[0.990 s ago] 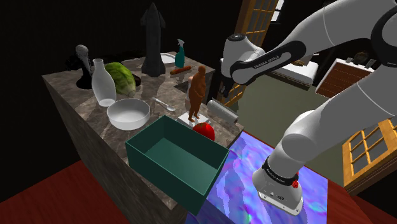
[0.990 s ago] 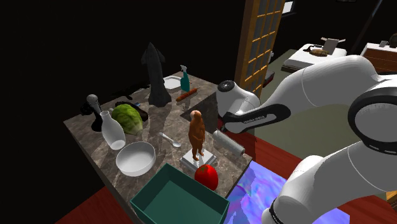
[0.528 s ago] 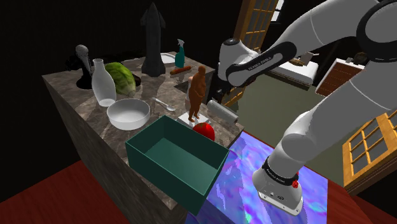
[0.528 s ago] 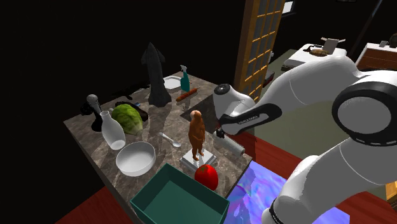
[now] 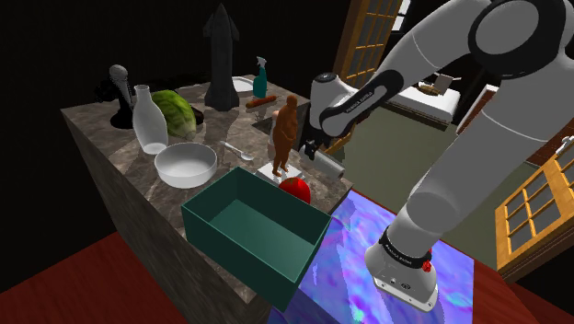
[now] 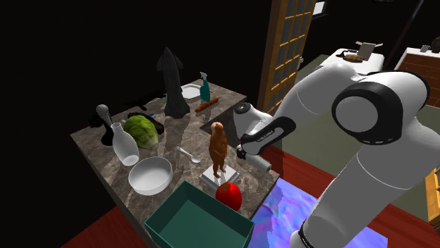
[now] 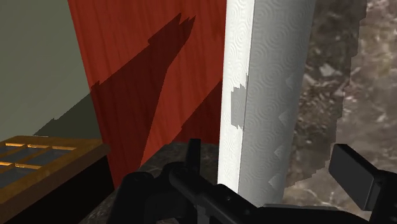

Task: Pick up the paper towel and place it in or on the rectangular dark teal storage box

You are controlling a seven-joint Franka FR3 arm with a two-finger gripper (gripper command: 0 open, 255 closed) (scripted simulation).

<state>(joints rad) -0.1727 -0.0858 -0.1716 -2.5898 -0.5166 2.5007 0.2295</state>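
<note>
Beside orange figurine [image 5: 283, 136], paper towel [image 5: 330, 169], red apple [image 5: 296, 190] nearby

I am in a home, at what looks like a kitchen counter. The marbled stone counter [image 5: 97, 124] carries household things: a white bowl [image 5: 185, 163], a spoon [image 5: 235, 149], a green cabbage [image 5: 177, 110], a red apple [image 5: 296, 190], a teal spray bottle [image 5: 260, 78] and a roll of paper towel [image 7: 267, 95]. The floor [image 5: 55, 285] is red-brown wood and meets a grey-green carpet [image 5: 386, 156]. A wooden door [image 5: 368, 37] with small panes stands near a bed [image 5: 432, 99] with white bedding. A wooden-framed window [image 5: 533, 207] is at the shoulder view's right. Behind the counter lies a black area.
</note>
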